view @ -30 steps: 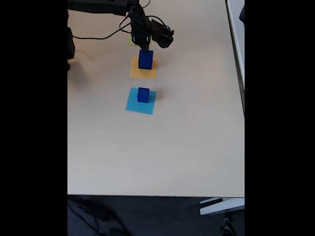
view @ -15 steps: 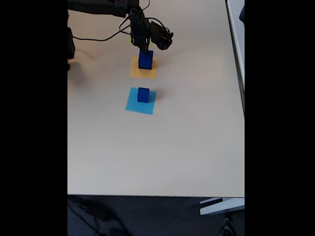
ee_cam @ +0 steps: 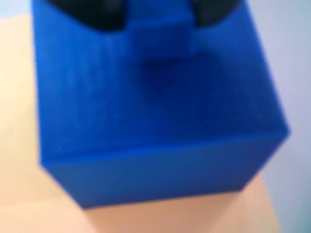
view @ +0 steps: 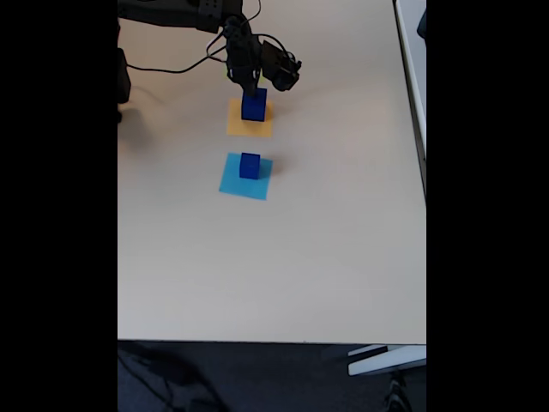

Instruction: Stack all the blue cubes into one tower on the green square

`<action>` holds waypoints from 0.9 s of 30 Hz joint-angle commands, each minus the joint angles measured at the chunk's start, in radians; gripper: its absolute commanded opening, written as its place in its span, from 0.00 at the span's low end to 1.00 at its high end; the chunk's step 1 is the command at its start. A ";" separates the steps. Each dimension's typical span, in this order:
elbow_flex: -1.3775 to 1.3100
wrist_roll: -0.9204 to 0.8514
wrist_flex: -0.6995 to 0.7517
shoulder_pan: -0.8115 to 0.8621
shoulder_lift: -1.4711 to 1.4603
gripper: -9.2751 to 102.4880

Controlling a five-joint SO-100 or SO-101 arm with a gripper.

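While my arm has drawn a little toward six o'clock since a second ago, the large blue cube [view: 253, 105] sits where it did on the orange square [view: 249, 122], and my gripper [view: 251, 86] now hangs at its top edge. In the wrist view that large cube [ee_cam: 160, 141] looms huge and blurred, a matte block with fine ridged faces and crisp corners, and a tiny blue knob rises from its top between my dark fingers [ee_cam: 95, 12]. Those fingers are pinching it. At six o'clock from the orange sheet, a smaller blue cube [view: 250, 166] stands on the light-blue paper square [view: 245, 177], well apart on the pale matte table [view: 326, 257].
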 commanded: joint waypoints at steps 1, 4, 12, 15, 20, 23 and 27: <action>-0.005 -0.008 -0.012 0.006 0.043 0.10; -0.005 -0.015 -0.012 0.011 0.043 0.12; -0.005 -0.028 -0.012 0.014 0.043 0.17; -0.005 -0.029 -0.015 0.012 0.043 0.19; 0.000 -0.032 -0.026 0.008 0.040 0.23; -0.005 -0.054 -0.035 0.008 0.044 0.24; -0.064 -0.101 -0.029 0.008 0.052 0.24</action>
